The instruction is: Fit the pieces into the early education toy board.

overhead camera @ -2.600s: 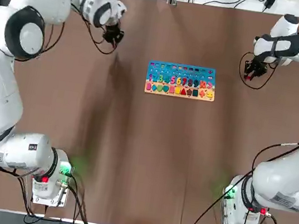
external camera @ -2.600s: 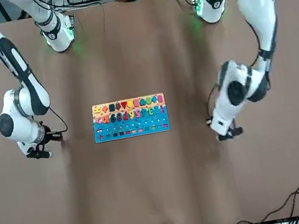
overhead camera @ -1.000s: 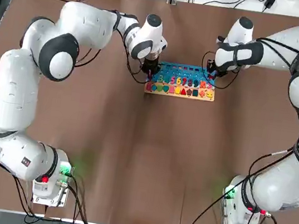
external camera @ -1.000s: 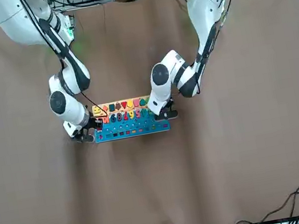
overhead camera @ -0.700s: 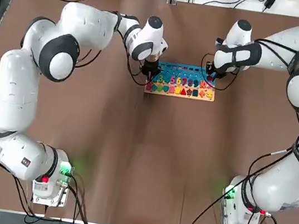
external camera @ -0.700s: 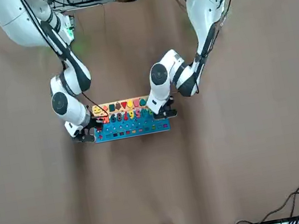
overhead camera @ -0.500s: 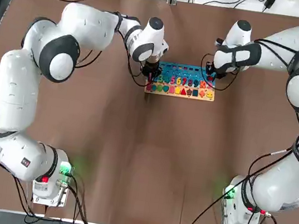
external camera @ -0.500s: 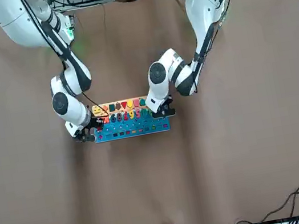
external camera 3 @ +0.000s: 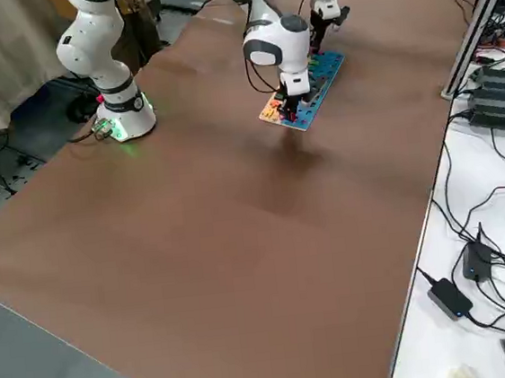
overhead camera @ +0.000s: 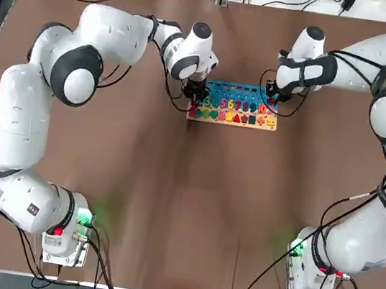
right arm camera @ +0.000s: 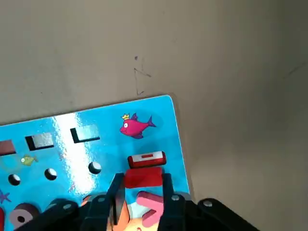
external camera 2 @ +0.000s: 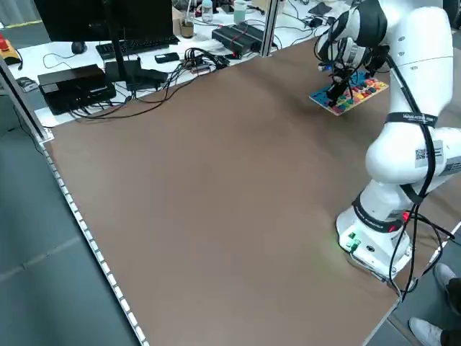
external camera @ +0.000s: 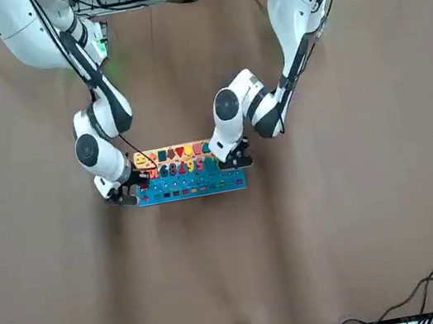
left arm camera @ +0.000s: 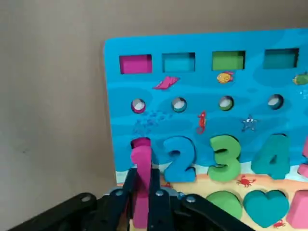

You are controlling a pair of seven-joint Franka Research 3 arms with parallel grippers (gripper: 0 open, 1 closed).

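Toy board (left arm camera: 120,96) lies flat on the surface (overhead camera: 205,212); over its number row, left gripper (left arm camera: 143,173), jaws narrowly closed, grips pink 1 (left arm camera: 141,159); right gripper (right arm camera: 142,179) similarly pinches red bar (right arm camera: 144,174). Align squarely before pressing.

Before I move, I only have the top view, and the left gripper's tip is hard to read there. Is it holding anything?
Observer: Yes. On its wrist view, the left gripper is closed on the pink number 1, over the board.
Operator: And the right gripper?
Observer: Its wrist view shows the right gripper closed on a small red block, near the board's corner with the pink crowned fish.
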